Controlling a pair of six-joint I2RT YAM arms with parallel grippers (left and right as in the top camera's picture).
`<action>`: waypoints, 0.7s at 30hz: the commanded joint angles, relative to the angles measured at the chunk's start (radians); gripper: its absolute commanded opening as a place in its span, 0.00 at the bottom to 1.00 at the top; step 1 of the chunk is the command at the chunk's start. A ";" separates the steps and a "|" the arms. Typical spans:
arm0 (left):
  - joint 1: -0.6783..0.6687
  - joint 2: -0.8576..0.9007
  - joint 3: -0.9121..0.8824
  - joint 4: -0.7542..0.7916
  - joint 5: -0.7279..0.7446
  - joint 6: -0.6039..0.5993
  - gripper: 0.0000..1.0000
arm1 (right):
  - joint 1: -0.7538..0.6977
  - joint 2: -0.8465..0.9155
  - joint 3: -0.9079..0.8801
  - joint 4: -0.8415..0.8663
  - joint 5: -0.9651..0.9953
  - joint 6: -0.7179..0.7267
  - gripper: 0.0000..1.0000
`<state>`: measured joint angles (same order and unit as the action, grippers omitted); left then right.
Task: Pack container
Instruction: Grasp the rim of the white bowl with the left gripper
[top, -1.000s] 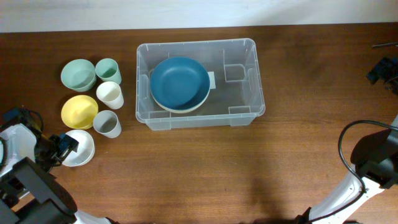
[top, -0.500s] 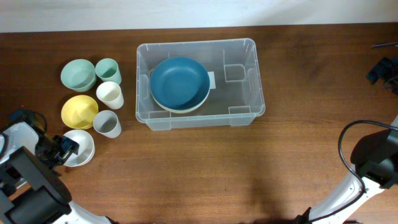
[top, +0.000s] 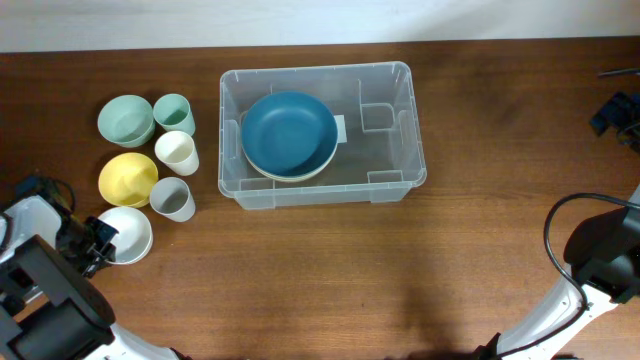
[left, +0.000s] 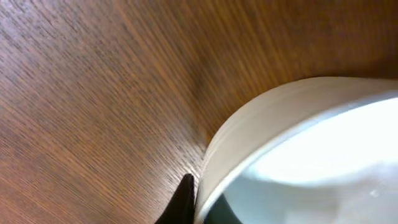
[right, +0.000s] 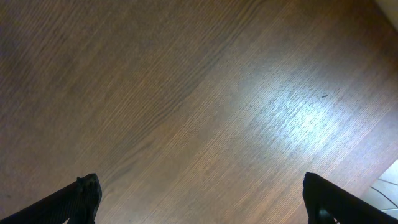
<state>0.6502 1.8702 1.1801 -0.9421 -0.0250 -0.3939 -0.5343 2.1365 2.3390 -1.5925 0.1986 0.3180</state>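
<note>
At the front left of the surface (top: 300, 270), the left end effector (top: 100, 243) is set at the rim of a white bowl (top: 130, 233). One dark finger (left: 183, 204) is seen touching the outside of that rim. The bowl is clamped. Over bare wood, the right end effector (right: 202, 198) is held wide apart with nothing in it. A yellow bowl (top: 128, 178) and a grey cup (top: 172, 198) are seen just behind the white bowl. Further right, the container (top: 412, 130) is placed at the middle back, with a blue bowl (top: 290, 132) inside its left half.
</note>
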 joint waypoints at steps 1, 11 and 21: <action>0.007 0.017 -0.004 -0.014 -0.023 -0.020 0.01 | 0.003 -0.004 -0.001 0.001 0.016 0.012 0.99; 0.129 0.016 -0.004 -0.063 -0.029 -0.062 0.01 | 0.003 -0.004 -0.001 0.001 0.016 0.012 0.99; 0.257 -0.013 0.001 -0.069 -0.027 -0.061 0.01 | 0.003 -0.004 -0.001 0.001 0.016 0.012 0.99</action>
<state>0.8848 1.8656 1.1866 -1.0065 0.0116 -0.4282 -0.5343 2.1365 2.3390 -1.5925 0.1986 0.3180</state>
